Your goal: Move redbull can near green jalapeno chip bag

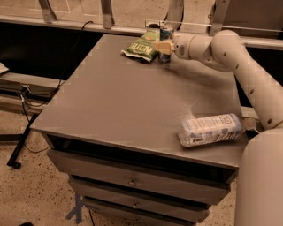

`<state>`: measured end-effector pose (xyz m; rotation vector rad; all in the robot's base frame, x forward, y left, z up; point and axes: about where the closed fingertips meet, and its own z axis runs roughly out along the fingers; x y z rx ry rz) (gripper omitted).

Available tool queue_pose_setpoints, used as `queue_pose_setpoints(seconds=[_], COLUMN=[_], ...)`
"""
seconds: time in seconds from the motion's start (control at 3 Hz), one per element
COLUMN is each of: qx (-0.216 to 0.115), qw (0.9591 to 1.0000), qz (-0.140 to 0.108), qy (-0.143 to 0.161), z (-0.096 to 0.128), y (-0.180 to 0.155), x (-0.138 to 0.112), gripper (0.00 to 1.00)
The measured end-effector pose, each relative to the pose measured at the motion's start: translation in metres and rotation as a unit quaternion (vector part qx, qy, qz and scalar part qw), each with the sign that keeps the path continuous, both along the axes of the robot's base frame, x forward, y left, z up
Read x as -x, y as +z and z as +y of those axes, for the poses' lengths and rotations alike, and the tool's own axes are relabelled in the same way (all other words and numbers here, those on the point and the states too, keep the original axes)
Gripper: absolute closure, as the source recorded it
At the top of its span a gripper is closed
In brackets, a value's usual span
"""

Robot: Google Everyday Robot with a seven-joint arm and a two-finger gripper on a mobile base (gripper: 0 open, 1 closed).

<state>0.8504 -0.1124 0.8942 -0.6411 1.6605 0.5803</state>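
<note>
The redbull can [166,37] stands upright at the far edge of the grey table [119,97], right beside the green jalapeno chip bag [140,47], which lies flat to its left. My gripper [162,46] reaches in from the right on the white arm and is opening around the can about halfway up. One tan finger [160,45] crosses the can's front. The can's bottom is at or just above the tabletop; I cannot tell which.
A clear plastic bottle with a white label [211,129] lies on its side near the table's front right corner. Drawers [132,181] sit under the tabletop. A metal railing [106,13] runs behind the table. A cable and stand [22,132] are on the floor at left.
</note>
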Motion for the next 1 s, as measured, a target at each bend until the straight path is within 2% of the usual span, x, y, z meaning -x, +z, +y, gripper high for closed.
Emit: queue_pose_setpoints(seconds=[0.33,0.67,1.0], qx=[-0.005,-0.001,0.048], qw=[1.0,1.0,0.9987], qz=[0.004,0.0,-0.014], qy=[0.002,0.004,0.008], z=[0.002,-0.012,-0.052], y=[-0.004,0.006,0.038], x=[0.0,0.018,0.072], gripper=[0.0,0.0,0.0])
